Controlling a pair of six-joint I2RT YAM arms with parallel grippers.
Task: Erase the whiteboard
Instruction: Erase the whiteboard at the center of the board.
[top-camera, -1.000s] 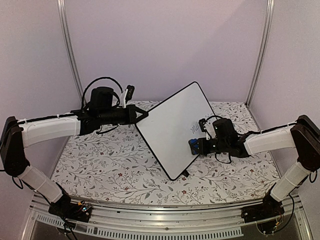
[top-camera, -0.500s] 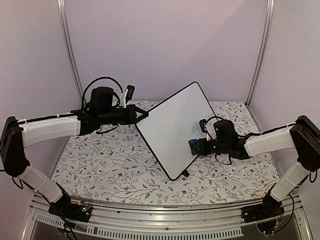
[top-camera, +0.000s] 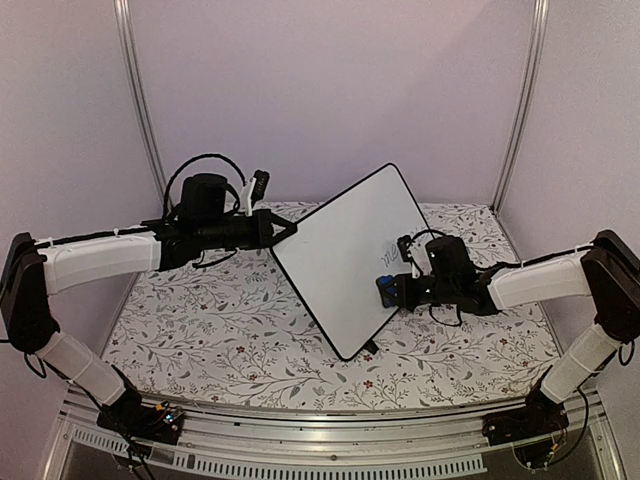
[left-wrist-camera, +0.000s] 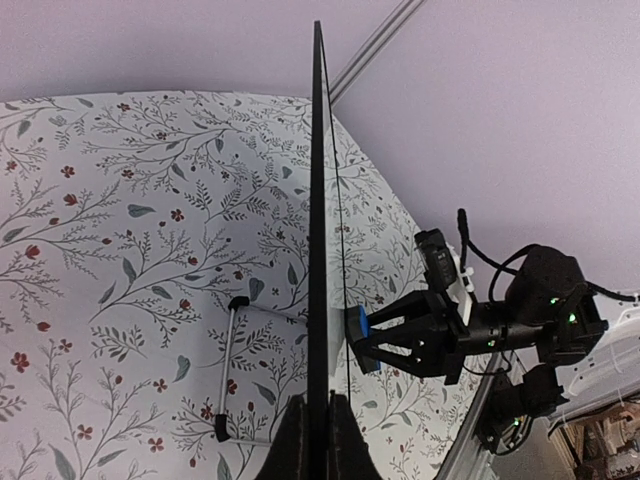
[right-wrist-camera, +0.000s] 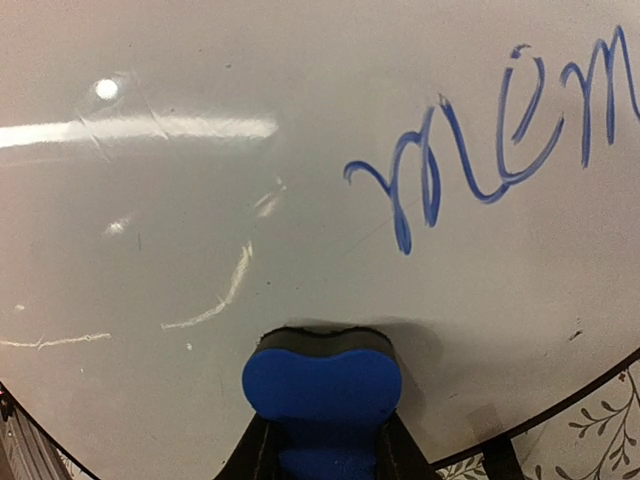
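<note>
The whiteboard (top-camera: 340, 250) is propped up on edge and tilted, and my left gripper (top-camera: 284, 234) is shut on its left corner. In the left wrist view I see the whiteboard (left-wrist-camera: 318, 220) edge-on as a black rim, pinched between my left gripper (left-wrist-camera: 318, 440) jaws. My right gripper (top-camera: 398, 291) is shut on a blue eraser (top-camera: 385, 291), which it presses against the board face. In the right wrist view the eraser (right-wrist-camera: 322, 382) touches the whiteboard (right-wrist-camera: 200, 180) below and to the left of blue cursive writing (right-wrist-camera: 480, 145).
The floral tablecloth (top-camera: 220, 330) covers the table. A thin wire stand (left-wrist-camera: 226, 370) lies on the cloth behind the board. Purple walls with metal posts (top-camera: 520, 100) enclose the back and sides.
My right gripper with the eraser has stayed in place against the board. The left arm and the whiteboard have not moved.
</note>
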